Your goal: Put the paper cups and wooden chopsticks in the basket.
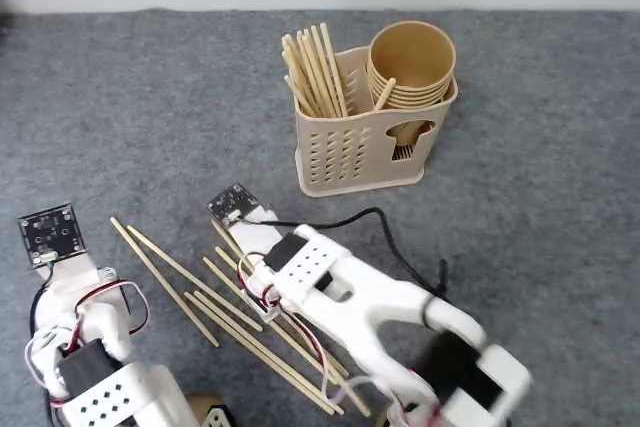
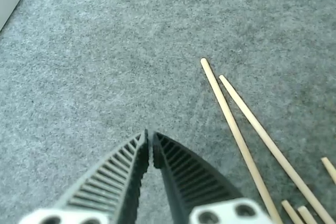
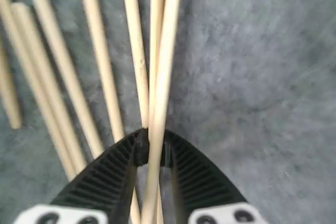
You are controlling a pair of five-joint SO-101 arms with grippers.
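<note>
At lower centre, we note the right gripper (image 3: pixel 152 148) clamped on a wooden chopstick (image 3: pixel 165 66); the left gripper (image 2: pixel 149 142) is closed, empty. Beyond, loose chopsticks (image 1: pixel 160 276) lie on the carpet (image 1: pixel 560 147), not yet loaded. Upper centre, the basket (image 1: pixel 350 152) already holds the paper cups (image 1: pixel 411 57) and a chopstick bundle (image 1: pixel 315 67).

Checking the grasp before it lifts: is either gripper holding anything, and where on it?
The right gripper pinches one chopstick partway along its shaft; the left gripper is shut on nothing.
</note>
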